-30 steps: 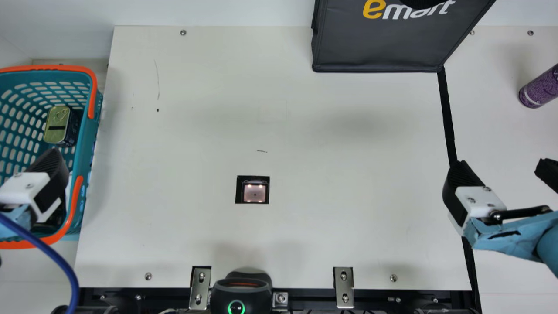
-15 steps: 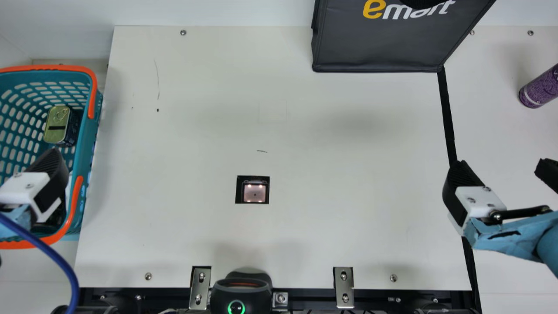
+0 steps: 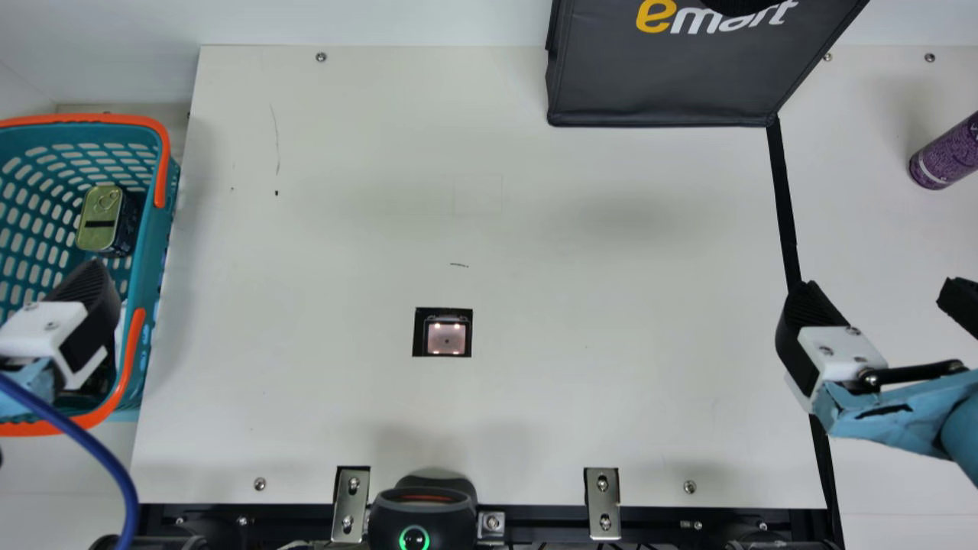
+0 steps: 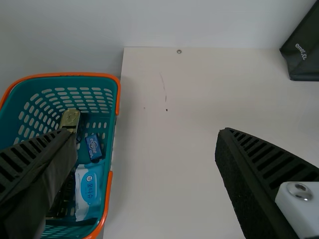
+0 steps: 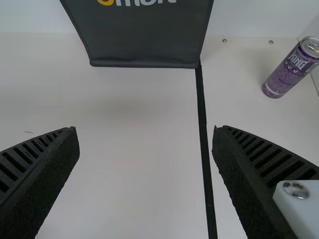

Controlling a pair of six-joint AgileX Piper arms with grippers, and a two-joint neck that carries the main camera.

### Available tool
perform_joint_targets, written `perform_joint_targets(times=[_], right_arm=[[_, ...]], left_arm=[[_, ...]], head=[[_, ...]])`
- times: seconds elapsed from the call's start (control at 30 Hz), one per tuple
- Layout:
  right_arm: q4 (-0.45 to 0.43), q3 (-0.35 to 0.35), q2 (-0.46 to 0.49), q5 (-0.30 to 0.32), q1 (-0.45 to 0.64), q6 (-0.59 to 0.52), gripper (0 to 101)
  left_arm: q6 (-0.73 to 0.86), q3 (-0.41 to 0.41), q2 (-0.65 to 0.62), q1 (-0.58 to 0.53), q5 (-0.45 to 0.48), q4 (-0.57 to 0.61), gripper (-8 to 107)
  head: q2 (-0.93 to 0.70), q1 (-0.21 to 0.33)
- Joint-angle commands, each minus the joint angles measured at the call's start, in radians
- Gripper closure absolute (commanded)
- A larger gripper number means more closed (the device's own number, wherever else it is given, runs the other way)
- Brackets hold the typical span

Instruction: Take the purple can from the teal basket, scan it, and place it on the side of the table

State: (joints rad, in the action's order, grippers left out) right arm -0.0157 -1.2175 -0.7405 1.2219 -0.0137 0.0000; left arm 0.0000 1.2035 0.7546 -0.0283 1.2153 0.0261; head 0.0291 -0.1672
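In the main view my right gripper (image 3: 879, 302) is open over the table's right part, well apart from the purple can (image 3: 946, 156), which stands beyond the black line at the right edge. The right wrist view shows that gripper (image 5: 145, 144) with nothing between its spread fingers, and the upright purple can (image 5: 293, 69). My left gripper (image 3: 65, 305) hangs over the teal basket (image 3: 153, 252) in the main view. In the left wrist view the left gripper (image 4: 144, 144) is open and empty, with the teal basket (image 4: 110, 144) partly behind one finger.
A gold-lidded tin (image 4: 71, 118), a small blue box (image 4: 93, 147) and a white-and-blue packet (image 4: 88, 191) lie in the basket. A dark bag (image 3: 665, 76) stands at the back. A scanner window (image 3: 446, 338) is set in the table, and a black scanner (image 3: 422, 516) sits at the front edge.
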Motion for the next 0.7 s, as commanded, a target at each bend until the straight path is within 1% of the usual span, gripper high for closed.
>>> perform_joint_targets(times=[0.0,0.67], right_arm=[[0.000,0.000,0.000,0.000,0.000,0.000,6],[0.000,0.000,0.000,0.000,0.000,0.000,6]], left_arm=[[0.000,0.000,0.000,0.000,0.000,0.000,9],[0.000,0.000,0.000,0.000,0.000,0.000,9]], head=[[-0.002,0.029],[-0.002,0.029]])
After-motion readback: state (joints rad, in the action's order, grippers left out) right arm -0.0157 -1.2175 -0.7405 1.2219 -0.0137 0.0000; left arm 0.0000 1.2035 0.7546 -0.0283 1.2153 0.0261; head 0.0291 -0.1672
